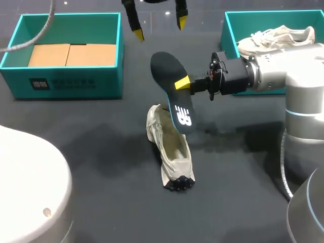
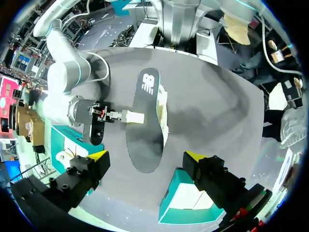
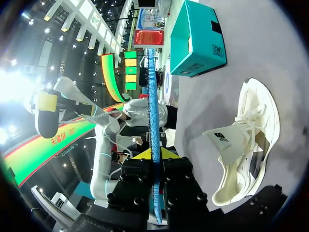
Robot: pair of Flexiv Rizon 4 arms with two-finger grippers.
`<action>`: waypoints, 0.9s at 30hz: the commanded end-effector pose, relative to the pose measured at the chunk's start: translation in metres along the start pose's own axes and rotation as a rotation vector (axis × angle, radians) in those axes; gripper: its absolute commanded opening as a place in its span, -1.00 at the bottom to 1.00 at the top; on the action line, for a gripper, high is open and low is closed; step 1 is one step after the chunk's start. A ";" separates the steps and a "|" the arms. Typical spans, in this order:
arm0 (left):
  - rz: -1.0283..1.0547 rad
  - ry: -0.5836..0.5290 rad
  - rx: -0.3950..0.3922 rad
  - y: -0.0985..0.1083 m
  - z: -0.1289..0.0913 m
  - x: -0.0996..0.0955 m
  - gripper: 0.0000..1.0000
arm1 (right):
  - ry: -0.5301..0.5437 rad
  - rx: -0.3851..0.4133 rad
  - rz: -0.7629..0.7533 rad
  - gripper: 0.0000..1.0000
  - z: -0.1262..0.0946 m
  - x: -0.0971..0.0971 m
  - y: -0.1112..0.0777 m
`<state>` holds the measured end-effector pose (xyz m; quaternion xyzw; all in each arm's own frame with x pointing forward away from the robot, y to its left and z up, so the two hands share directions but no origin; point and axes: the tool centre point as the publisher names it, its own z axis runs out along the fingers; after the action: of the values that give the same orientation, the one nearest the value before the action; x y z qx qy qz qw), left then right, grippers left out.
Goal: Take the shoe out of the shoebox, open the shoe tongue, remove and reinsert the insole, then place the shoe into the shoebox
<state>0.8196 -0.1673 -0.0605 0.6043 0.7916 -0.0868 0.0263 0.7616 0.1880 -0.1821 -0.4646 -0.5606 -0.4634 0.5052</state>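
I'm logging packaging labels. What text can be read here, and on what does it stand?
No words are legible.
insole: white logo mark only.
left shoebox, front label: print too small to read.
shoe tongue: dark logo mark, blurred.

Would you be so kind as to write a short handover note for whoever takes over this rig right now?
Left end effector: open, empty, hovering.
Right end effector: shut on the insole, held over the shoe.
The shoe lies on the table between the boxes, tongue pulled open.
Left shoebox holds only cardboard; right shoebox holds a second shoe.
Done: shoe out, tongue open, insole removed.
Left: reinsert the insole, put the shoe back in a shoebox.
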 end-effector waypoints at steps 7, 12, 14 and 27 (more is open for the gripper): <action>0.012 -0.521 0.004 -0.008 0.006 0.039 1.00 | -0.002 -0.001 0.000 -1.00 0.001 0.000 0.000; 0.071 -0.494 0.000 -0.006 0.012 0.043 1.00 | -0.002 -0.001 0.000 -1.00 0.001 0.000 0.000; 0.071 -0.494 0.000 -0.006 0.012 0.043 1.00 | -0.002 -0.001 0.000 -1.00 0.001 0.000 0.000; 0.131 -0.634 -0.011 -0.009 0.032 0.057 1.00 | -0.002 -0.001 0.000 -1.00 0.001 0.000 0.000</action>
<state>0.7973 -0.1283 -0.0871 0.6151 0.7378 -0.2045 0.1884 0.7616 0.1880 -0.1821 -0.4646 -0.5605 -0.4634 0.5052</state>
